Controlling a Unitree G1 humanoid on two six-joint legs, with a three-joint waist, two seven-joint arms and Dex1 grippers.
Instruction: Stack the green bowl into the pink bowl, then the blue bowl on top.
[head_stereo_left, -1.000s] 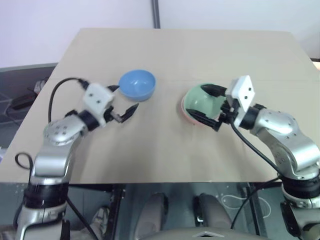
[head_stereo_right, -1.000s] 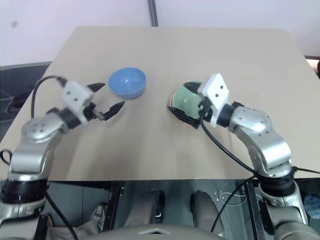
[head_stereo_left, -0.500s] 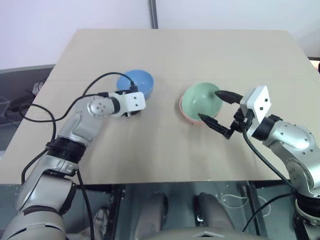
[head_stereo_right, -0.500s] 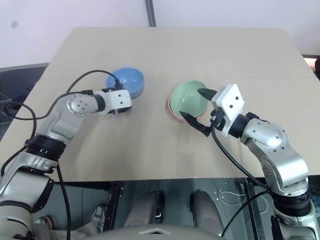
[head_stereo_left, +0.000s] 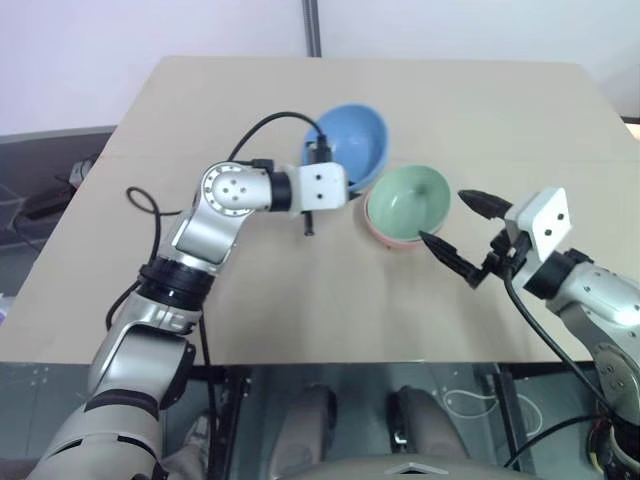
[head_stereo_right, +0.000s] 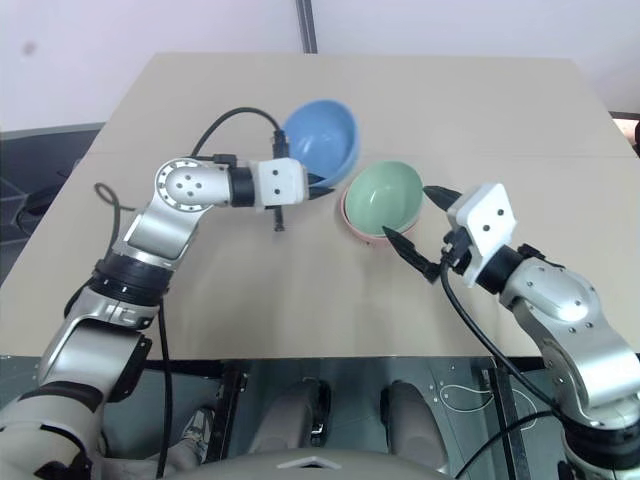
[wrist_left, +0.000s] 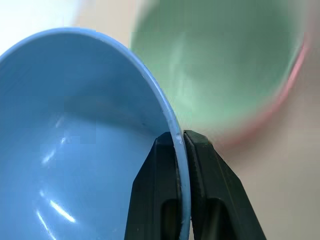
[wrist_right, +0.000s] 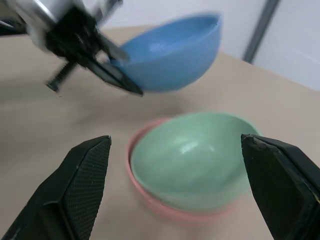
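While lifted, blue bowl (head_stereo_left: 348, 147), smooth, glossy, tilted

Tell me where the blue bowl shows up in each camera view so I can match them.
Left eye view: blue bowl, upper centre, lifted and tilted.
Right eye view: upper centre.
Left wrist view: the near side, rim pinched by the left gripper.
Right wrist view: upper middle.
Shared landmark: the green bowl nested in the pink bowl.
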